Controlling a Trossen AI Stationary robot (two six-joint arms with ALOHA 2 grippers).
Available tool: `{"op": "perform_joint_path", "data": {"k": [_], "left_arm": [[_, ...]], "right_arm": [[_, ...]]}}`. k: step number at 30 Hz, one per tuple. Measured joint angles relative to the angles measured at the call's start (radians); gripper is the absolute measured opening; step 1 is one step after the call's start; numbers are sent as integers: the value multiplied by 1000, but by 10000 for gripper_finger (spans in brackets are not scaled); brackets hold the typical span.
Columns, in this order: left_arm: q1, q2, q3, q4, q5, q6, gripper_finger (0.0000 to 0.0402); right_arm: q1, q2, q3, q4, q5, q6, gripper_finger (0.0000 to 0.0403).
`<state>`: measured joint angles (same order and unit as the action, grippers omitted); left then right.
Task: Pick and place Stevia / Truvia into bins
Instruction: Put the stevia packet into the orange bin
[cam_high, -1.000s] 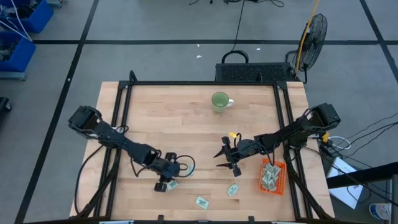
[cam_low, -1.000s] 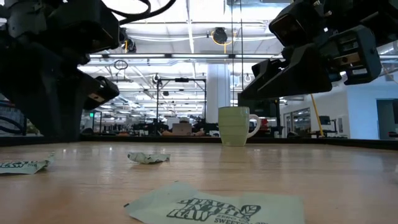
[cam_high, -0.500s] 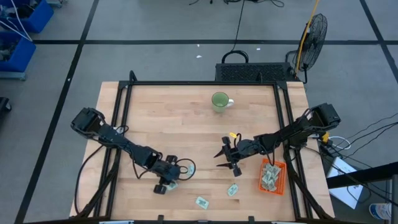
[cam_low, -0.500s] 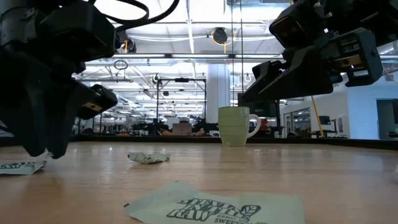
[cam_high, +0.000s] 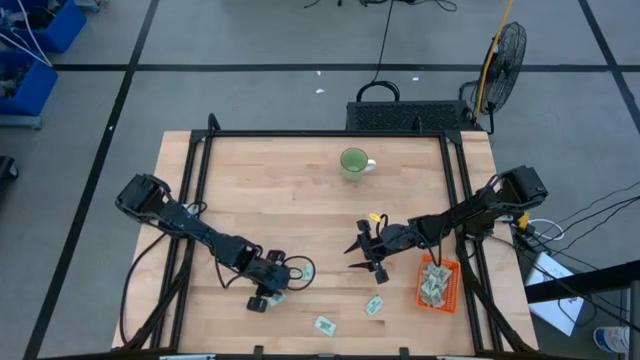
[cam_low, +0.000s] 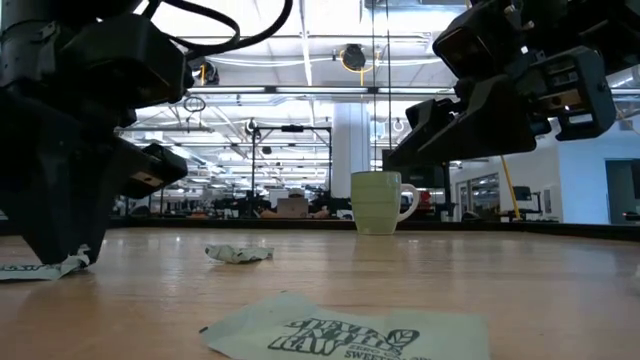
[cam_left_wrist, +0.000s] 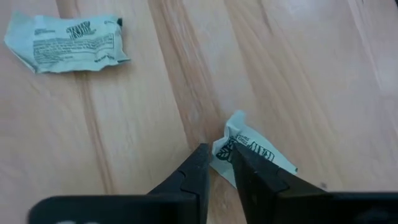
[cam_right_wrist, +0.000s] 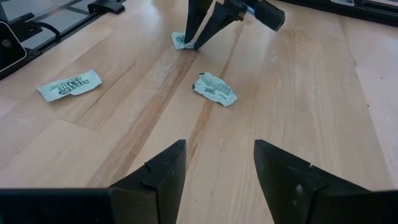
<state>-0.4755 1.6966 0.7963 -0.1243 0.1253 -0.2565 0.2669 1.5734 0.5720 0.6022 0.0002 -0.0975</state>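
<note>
High view: you see the left gripper (cam_high: 266, 292) at lower left on a sachet (cam_high: 277, 296); orange bin (cam_high: 438, 283) lower right.
Left wrist view: fingers (cam_left_wrist: 198, 167) nearly together, pinching the sachet's edge against the table.
Right wrist view: right gripper (cam_right_wrist: 217, 167) spread apart, holding nothing, centre frame.

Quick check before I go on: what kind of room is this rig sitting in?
Probably a big open lab or workshop: the low view shows ceiling lights and racks behind the mug, and a floor fan stands by the wooden table.
</note>
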Motion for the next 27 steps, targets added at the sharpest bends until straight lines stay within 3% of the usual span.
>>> {"op": "perform_joint_path", "data": {"k": [5,11,17,21,27], "left_arm": [[3,0,0,2,-6,41,11],[29,-22,11,59,-141,63,5],[82,-62,86,54,-517,122,5],[125,-64,157,63,-713,200,5],[185,-63,186,219,-661,264,4]], "right_arm": [[0,0,0,26,2,7,181],[1,0,0,145,46,105,181],[0,0,-1,215,267,268,181],[-12,0,-1,222,310,352,181],[-44,0,-1,217,314,422,181]]}}
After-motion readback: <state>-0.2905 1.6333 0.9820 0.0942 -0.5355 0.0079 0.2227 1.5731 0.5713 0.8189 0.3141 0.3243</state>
